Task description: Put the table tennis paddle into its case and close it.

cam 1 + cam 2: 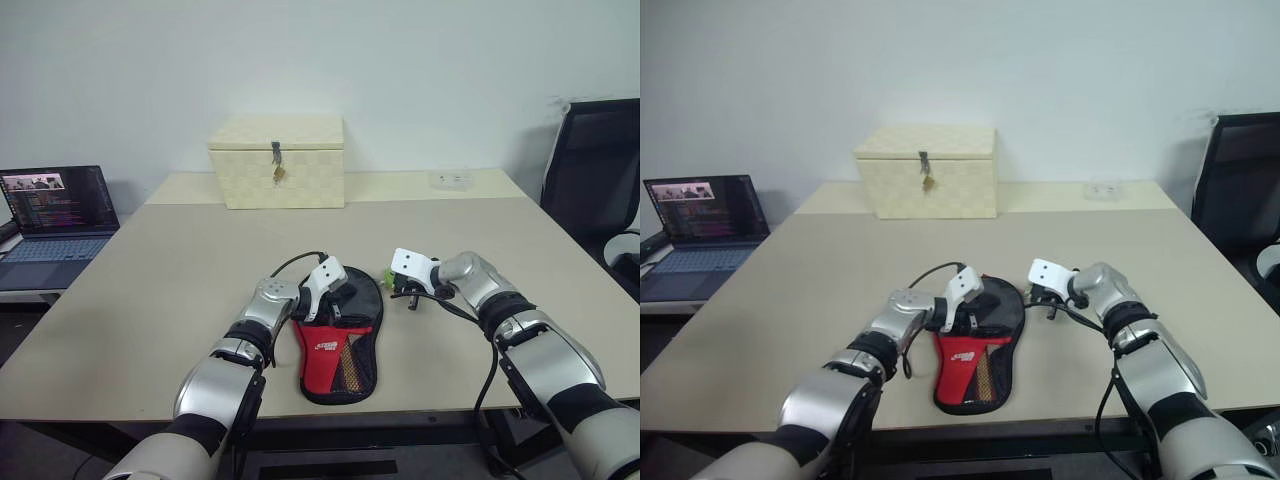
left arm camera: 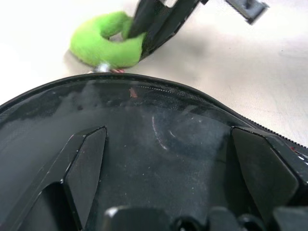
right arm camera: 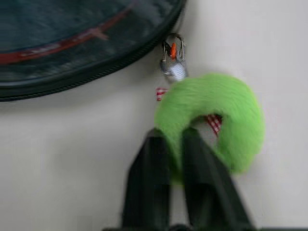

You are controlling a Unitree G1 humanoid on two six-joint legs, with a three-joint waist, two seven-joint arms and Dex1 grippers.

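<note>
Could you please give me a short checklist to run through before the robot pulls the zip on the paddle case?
1. Right gripper shut on the green tag: ok.
2. Left gripper open, its fingers resting on the case to steady it: ok.
3. Case lying flat on the table: ok.
4. Paddle fully inside the case: cannot tell.
5. Zip clip joined to the tag: ok.
6. Checkered box and laptop well away from the pull: ok.

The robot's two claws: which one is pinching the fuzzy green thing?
The right gripper. Its fingers are shut on the fuzzy green tag beside the case. The left gripper is different: it sits open over the case's round end.
</note>
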